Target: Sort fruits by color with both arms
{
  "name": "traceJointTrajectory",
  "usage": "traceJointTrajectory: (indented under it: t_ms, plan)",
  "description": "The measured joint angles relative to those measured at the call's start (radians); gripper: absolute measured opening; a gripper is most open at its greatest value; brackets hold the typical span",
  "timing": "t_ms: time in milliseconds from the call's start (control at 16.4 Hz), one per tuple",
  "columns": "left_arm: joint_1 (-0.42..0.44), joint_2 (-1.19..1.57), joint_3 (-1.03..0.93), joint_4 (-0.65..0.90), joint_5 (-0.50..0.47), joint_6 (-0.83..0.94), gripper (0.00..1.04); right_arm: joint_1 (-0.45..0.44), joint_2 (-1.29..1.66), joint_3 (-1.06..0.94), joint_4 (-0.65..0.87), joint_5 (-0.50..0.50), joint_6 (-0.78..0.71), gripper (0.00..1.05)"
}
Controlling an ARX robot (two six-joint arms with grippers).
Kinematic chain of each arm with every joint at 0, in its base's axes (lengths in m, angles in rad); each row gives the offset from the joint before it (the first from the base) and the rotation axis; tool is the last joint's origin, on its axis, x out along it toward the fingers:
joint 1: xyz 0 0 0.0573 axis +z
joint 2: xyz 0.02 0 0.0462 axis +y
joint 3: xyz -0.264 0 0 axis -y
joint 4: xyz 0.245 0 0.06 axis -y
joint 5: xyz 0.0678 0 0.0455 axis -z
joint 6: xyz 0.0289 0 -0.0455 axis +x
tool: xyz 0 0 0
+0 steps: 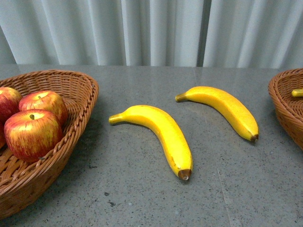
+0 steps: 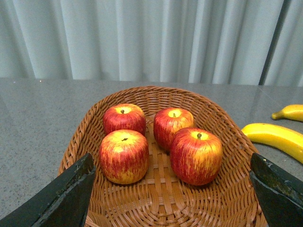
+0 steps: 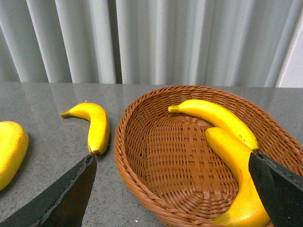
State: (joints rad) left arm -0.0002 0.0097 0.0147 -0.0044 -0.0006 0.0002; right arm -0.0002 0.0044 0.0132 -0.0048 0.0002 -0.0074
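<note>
Gripper pair spread wide, holding nothing: left gripper (image 2: 170, 163) above apple basket (image 2: 227, 124) with four apples (image 2: 124, 156); right gripper (image 3: 171, 158) above banana basket (image 3: 137, 156) with two bananas (image 3: 213, 116); two loose bananas (image 1: 163, 130) on counter (image 1: 142, 198).

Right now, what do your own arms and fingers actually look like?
The front view shows neither arm. Only the wrist views catch a part of them: the left fingers and the right fingers are matt black, wedge-shaped slabs with angled edges, tapering toward their tips. No cables, markings or other colours show on the parts in view.
</note>
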Motion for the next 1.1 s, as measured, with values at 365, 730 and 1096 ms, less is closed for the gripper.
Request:
traceJointTrajectory:
  t_ms: [365, 730, 1096]
  plan:
    - [0.000, 0.000, 0.000, 0.000, 0.000, 0.000, 0.98, -0.072, 0.246, 0.080, 0.153, -0.290, 0.222, 0.98]
    - [0.000, 0.000, 0.000, 0.000, 0.000, 0.000, 0.98, -0.058, 0.644, 0.241, 0.475, -0.300, 0.243, 0.98]
    - [0.000, 0.000, 0.000, 0.000, 0.000, 0.000, 0.98, -0.016, 1.004, 0.483, 0.610, -0.266, 0.245, 0.98]
